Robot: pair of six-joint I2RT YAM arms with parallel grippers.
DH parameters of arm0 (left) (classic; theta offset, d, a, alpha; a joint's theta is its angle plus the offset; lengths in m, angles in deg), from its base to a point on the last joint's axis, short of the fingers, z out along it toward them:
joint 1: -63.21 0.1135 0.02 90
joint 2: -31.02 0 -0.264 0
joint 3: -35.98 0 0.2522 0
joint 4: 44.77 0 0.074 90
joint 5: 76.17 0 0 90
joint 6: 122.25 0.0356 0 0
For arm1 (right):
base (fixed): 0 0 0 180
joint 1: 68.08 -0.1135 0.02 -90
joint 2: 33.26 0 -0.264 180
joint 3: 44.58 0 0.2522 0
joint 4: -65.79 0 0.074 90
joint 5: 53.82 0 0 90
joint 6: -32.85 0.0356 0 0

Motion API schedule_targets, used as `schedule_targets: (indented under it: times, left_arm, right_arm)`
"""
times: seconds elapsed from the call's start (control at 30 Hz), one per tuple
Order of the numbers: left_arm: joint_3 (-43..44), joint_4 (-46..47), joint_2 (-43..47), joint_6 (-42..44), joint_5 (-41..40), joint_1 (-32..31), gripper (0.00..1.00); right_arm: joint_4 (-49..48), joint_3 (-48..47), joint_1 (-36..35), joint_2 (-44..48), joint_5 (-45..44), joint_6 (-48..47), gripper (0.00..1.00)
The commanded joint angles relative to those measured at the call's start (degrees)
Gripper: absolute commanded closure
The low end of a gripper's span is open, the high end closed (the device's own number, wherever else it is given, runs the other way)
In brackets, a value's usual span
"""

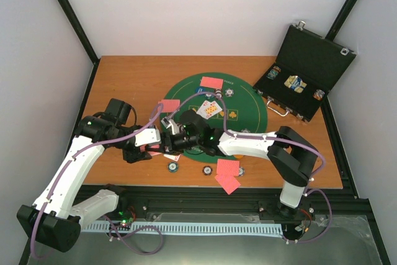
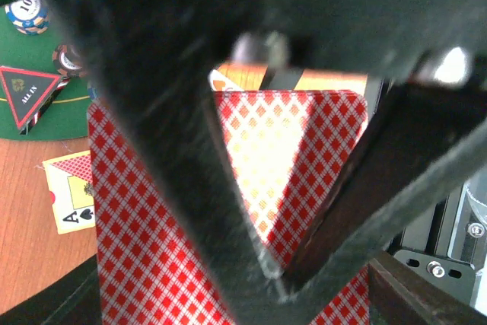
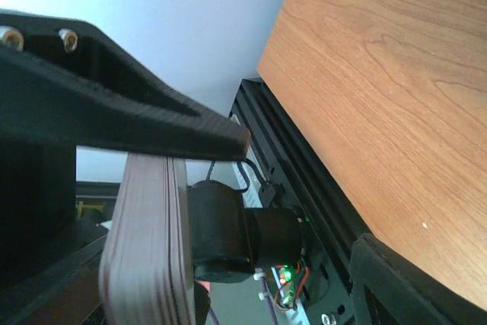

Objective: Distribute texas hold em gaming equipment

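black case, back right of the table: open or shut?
Open. The black case has its lid tipped up and back, and chips show in its tray in the top view.

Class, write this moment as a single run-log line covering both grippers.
left gripper: holding red-backed deck | right gripper: gripping card deck | status: deck not yet laid down

top cam: above and behind me, looking down on the whole table (image 1: 124,79) from afar. left wrist cam: pressed close on a red-backed deck (image 2: 144,264), green mat (image 2: 76,116) at its left edge. right wrist cam: close, edge-on along the deck (image 3: 144,256), table beyond. all three share the table.
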Motion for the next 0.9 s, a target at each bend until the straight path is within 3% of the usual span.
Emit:
schedule_targets:
  times: [0.0, 0.4, 0.67, 0.87]
  left_arm:
    - [2.57, 0.11, 0.77, -0.20, 1.24, 0.07, 0.48]
    - [2.97, -0.25, 1.15, -0.03, 1.05, 0.05, 0.48]
    - [2.93, -0.15, 1.07, -0.11, 1.00, 0.03, 0.48]
    - [2.90, -0.04, 0.81, -0.20, 0.90, 0.01, 0.48]
  right_arm:
    - [-4.73, -3.48, -0.96, -2.23, 0.58, 2.08, 0.25]
    - [-1.66, 2.23, 2.23, -3.26, 1.80, 0.72, 0.34]
    - [-0.66, 6.66, 4.35, 0.99, 1.53, -0.40, 0.49]
    - [2.20, 5.49, 4.46, 4.16, 0.91, -1.53, 0.67]
